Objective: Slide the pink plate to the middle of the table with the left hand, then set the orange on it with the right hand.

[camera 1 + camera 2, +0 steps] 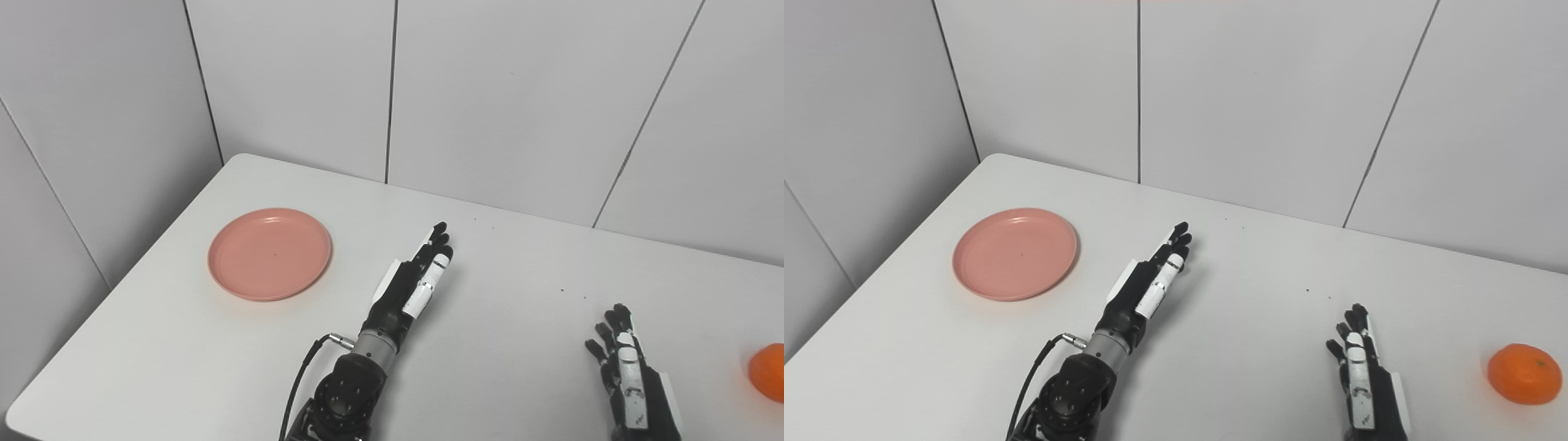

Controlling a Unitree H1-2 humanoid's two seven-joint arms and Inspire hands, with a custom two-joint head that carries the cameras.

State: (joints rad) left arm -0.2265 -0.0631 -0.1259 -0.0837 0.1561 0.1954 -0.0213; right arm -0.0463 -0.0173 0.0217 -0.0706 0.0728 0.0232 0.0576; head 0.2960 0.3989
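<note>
The pink plate (269,253) lies flat and empty on the left part of the white table (502,288). My left hand (411,279) is open with straight fingers, held edge-on over the table's middle, to the right of the plate and apart from it. The orange (1524,373) sits near the table's right front, cut by the frame edge in the left eye view (770,372). My right hand (1360,361) is open and empty near the front edge, to the left of the orange and apart from it.
Grey wall panels (490,92) stand behind the table and along its left side. A black cable (300,380) runs from my left wrist. A few small dark specks (562,289) lie on the tabletop.
</note>
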